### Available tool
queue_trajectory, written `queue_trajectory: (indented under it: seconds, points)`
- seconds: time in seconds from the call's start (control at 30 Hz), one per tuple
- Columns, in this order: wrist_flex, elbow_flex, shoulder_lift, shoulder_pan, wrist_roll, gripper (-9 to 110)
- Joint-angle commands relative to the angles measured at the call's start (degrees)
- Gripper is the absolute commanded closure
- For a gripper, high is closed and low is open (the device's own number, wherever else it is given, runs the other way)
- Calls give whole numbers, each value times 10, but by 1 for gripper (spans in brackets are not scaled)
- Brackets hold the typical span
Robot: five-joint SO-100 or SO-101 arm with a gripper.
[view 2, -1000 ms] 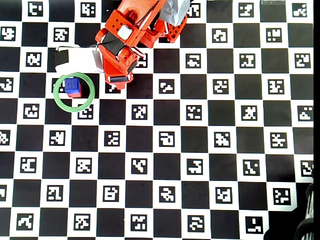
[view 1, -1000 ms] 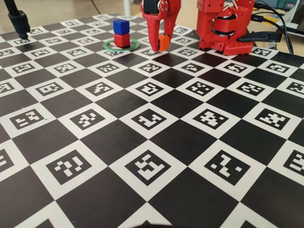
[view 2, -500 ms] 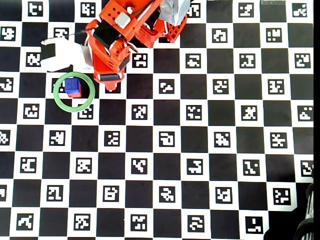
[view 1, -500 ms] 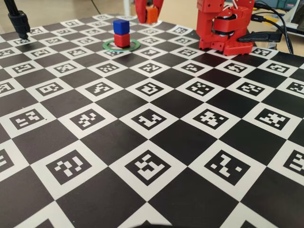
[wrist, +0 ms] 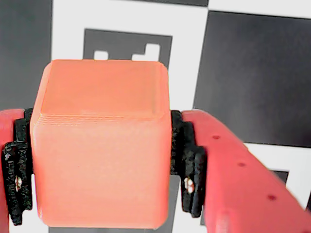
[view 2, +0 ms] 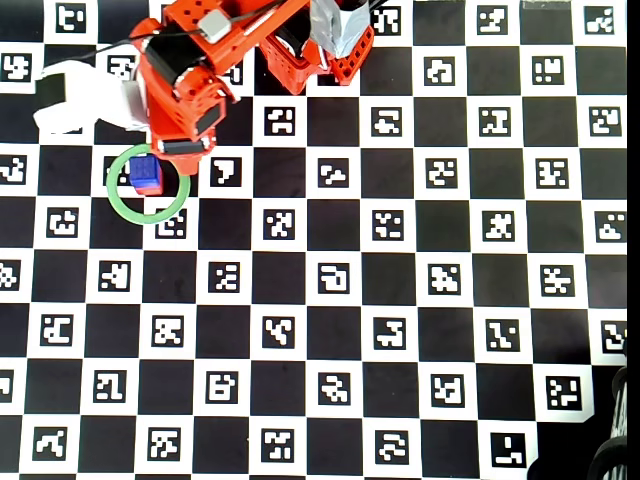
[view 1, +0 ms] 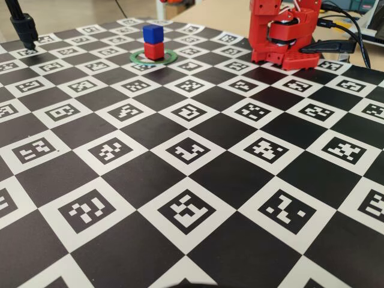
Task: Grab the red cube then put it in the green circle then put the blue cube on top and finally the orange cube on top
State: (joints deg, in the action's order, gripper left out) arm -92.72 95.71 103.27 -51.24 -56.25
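Three cubes show, one of each colour: one orange cube [wrist: 99,145] fills the wrist view, clenched between the pincer [wrist: 99,165] pads, above the checkerboard bench [view 1: 198,180]. Farther back, one blue cube [view 1: 153,33] sits on one red cube [view 1: 154,51] inside one green circle [view 1: 137,59]. Black-and-white marker squares cover the bench; beyond it stand a red arm base [view 1: 282,36] and cables [view 1: 354,30].

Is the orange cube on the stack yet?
No: in the wrist view the orange cube sits clamped between the fingers, and the fixed view shows only blue cube on red cube.
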Motion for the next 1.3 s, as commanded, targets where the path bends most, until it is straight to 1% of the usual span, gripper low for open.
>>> queue_trajectory:
  seconds: [0.0,0.4,1.27]
  points:
    - [-4,-81,-15,-19,-11,95]
    - [35,-119,-83,-41,-24,95]
    - [87,-149,-149,-49,-22,95]
